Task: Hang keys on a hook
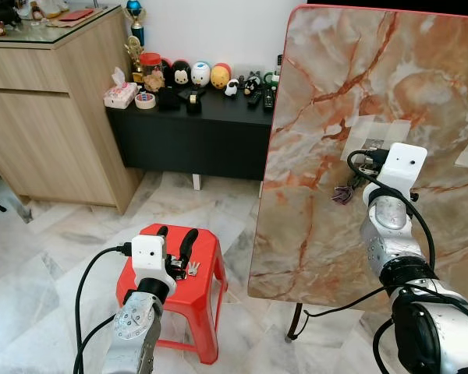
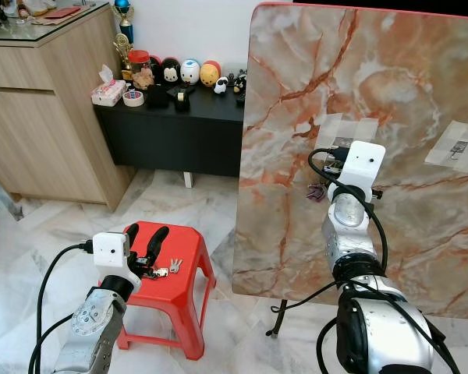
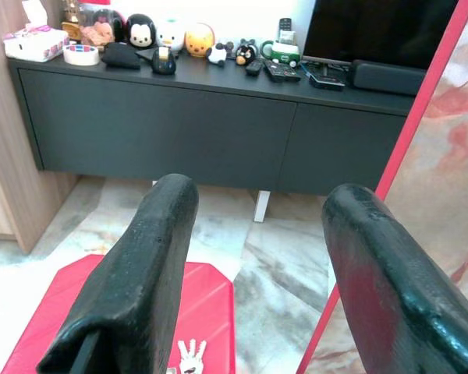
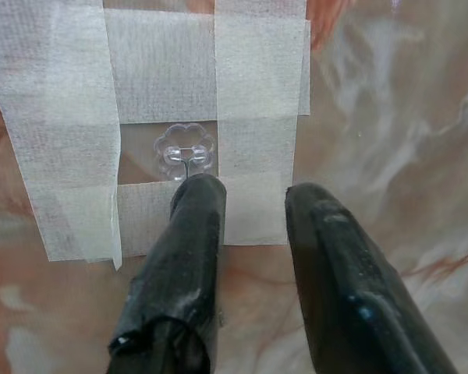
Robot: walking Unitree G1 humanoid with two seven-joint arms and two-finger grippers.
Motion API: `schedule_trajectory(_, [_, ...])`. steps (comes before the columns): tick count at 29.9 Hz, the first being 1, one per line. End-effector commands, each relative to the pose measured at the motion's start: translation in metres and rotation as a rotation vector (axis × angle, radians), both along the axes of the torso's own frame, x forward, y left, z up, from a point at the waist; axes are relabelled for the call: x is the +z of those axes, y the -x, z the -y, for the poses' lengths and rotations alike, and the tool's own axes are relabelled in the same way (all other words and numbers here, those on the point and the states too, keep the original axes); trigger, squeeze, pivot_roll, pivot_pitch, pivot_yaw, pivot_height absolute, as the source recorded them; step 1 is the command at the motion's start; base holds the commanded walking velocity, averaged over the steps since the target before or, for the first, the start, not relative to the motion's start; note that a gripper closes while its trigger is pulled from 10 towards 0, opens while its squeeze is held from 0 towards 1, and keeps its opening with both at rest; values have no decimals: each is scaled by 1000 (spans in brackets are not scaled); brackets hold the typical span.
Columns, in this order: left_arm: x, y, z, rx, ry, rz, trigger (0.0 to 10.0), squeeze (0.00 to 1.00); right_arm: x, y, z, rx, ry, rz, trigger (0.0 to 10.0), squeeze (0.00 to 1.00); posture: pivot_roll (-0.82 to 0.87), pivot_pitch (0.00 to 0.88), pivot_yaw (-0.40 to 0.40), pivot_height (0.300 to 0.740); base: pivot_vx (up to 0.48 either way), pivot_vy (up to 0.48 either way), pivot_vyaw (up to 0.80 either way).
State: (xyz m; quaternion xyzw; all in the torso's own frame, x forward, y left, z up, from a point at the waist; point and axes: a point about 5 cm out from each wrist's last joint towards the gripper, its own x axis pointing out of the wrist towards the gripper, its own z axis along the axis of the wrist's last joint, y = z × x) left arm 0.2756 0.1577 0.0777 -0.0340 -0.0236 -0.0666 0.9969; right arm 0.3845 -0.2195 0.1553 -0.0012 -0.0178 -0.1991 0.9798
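Right tool (image 4: 249, 202) open at hook (image 4: 185, 152); keys (image 1: 342, 193) hanging beside.

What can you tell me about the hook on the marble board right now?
The hook is small, clear plastic, with a flower-shaped base and a thin wire prong at its middle. Strips of white tape frame it on all four sides, fixing it to the upright marble-patterned board. The right gripper is right at it, fingers apart, one fingertip covering its lower part. A purplish key bunch dangles by that gripper; whether it is on the hook cannot be told.
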Motion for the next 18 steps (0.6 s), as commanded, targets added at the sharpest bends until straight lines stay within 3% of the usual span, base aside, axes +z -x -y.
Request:
schedule_trajectory(1, [-1,1,-1,-2,-17,-13,10000,0,3,1,3,-22,-14,28,10000,1000,60,0,-40,740,0,0,0])
schedule_trajectory(6, [-1,1,-2,8,-15,-13,10000,0,-11,10,-7,16,4,29,10000,1000,64,0,-50,740,0,0,0])
schedule_trajectory(7, [-1,2,-2,8,-14,-11,10000,0,-21,17,-10,36,14,26,10000,902,74,0,-55,740,0,0,0])
schedule_trajectory(8, [-1,3,-3,11,-11,-9,10000,0,-41,38,-18,68,25,13,10000,31,74,0,-55,740,0,0,0])
schedule_trajectory(14, [-4,4,-7,24,-8,-16,10000,0,-97,99,-23,120,44,-127,10000,0,56,0,-65,740,0,0,0])
schedule_trajectory(15, [-4,4,-7,24,-8,-16,10000,0,-97,99,-23,120,44,-127,10000,0,56,0,-65,740,0,0,0])
schedule_trajectory(16, [-5,3,-9,29,-6,-21,10000,0,-117,110,-21,136,19,-209,10000,0,38,0,-62,740,0,0,0])
schedule_trajectory(18, [-7,2,-10,30,-2,-28,10000,0,-139,119,-24,177,-7,-305,10000,0,25,0,-56,740,0,0,0])
